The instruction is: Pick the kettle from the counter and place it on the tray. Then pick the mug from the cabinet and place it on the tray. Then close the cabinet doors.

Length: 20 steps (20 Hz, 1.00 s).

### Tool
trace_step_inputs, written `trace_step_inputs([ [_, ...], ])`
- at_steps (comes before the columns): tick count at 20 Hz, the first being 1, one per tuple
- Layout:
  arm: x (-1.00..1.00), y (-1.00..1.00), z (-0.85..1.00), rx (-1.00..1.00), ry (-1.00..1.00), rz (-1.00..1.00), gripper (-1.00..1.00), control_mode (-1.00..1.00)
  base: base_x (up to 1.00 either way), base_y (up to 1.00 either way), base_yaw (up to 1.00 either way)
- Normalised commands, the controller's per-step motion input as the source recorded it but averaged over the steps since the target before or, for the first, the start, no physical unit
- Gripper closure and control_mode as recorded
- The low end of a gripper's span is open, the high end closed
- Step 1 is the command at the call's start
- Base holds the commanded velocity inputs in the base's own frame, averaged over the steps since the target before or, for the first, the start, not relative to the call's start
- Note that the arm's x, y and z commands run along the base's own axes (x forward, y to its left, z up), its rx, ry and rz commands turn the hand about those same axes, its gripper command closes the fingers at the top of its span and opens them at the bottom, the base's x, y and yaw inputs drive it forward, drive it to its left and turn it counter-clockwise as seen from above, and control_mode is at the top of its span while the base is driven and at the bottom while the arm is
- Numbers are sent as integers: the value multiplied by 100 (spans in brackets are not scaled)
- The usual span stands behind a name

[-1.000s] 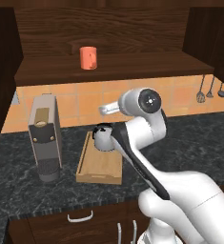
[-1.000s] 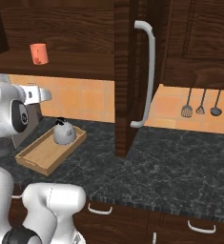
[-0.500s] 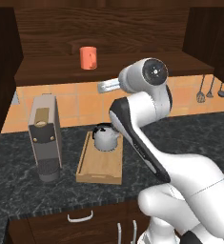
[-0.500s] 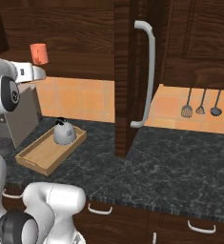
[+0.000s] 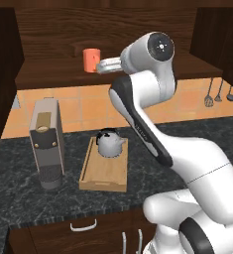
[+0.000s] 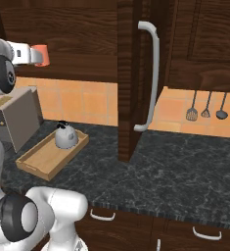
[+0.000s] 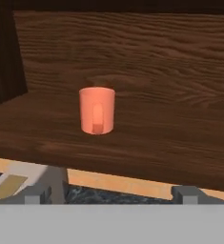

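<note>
- One kettle [image 5: 110, 144] sits upright on the tray [image 5: 103, 177], toward the end nearest the tiled wall, its spout pointing to the right in the left base view.
- That wooden tray lies flat on the counter [image 5: 197, 131], just to the right of the coffee machine [image 5: 46, 143] as seen from the left base camera.
- Up on the inner shelf of the cabinet [image 5: 53, 37] stands the mug [image 7: 97, 110], upright and alone on the wood, with its handle turned toward the hand camera.
- Raised to shelf height, the gripper [image 7: 112, 193] faces the mug head-on; its two fingertips [image 7: 187, 192] are spread wide, one at each side of the bottom of the hand view, with nothing between them.
- Between the fingertips and the mug there is bare shelf, so they are apart, not touching.
- From the left base camera, the hand reaches to just beside the mug's right side.
- Seen from the right base camera, one of the cabinet doors [image 6: 127, 88] stands swung open toward the viewer, its long silver bar handle [image 6: 149, 78] vertical on it.
- Several utensils [image 6: 207, 106] hang on the tiled wall to the right of that door.
</note>
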Motion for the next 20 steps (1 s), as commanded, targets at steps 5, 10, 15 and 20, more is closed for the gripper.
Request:
trace_step_inputs([
  [5,33,29,-2,9,0,0,-100,-100,0,0,0],
  [10,42,2,-31,3,8,0,-100,-100,0,0,0],
  [15,69,0,-15,3,7,5,-100,-100,0,0,0],
  [20,68,1,-2,0,0,8,-100,-100,0,0,0],
])
